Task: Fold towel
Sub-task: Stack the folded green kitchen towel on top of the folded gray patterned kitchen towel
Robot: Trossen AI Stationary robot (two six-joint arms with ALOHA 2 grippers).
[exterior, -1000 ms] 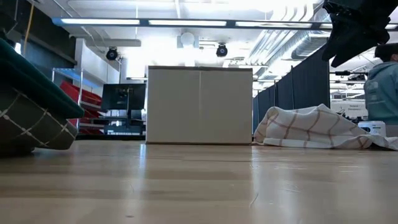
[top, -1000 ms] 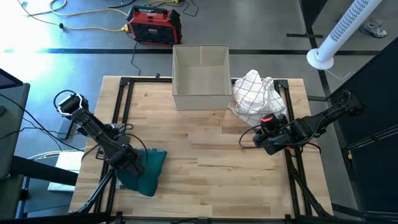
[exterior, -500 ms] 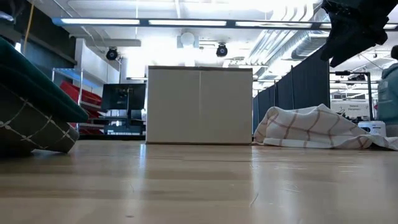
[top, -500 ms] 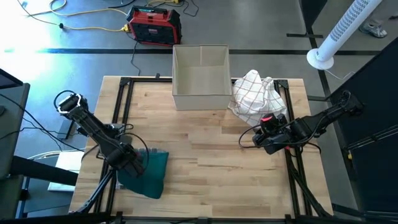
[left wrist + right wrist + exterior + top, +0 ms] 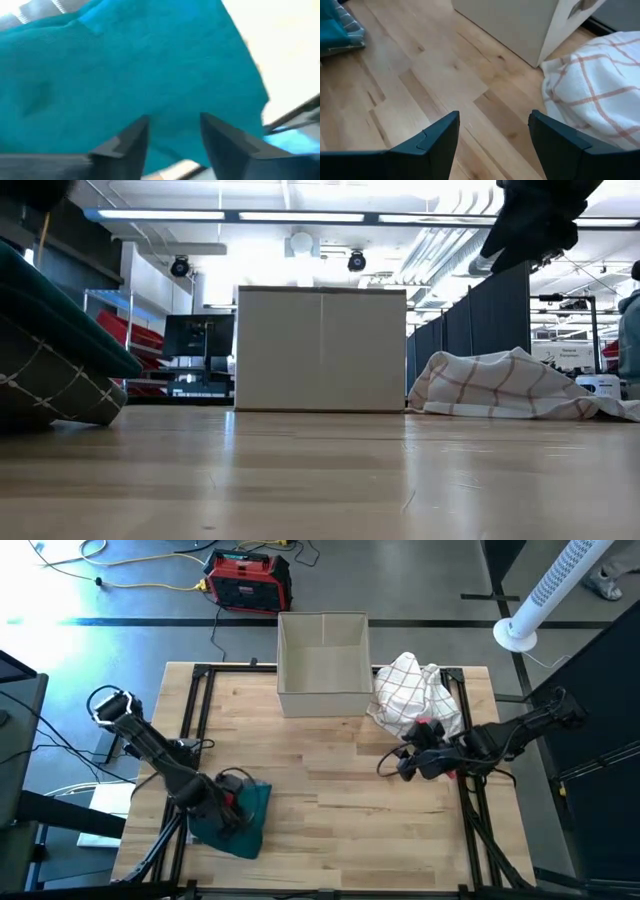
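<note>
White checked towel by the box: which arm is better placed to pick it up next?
The right. Its open gripper hovers just in front of the white checked towel, beside the box. The left gripper sits over the teal towel at the table's opposite side.

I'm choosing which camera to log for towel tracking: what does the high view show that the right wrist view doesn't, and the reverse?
Only the high view shows the left gripper over the teal towel, plus both arms and the whole table. Only the right wrist view shows the right gripper with its fingers open above bare wood. Both show the checked towel, the box and the teal towel.
</note>
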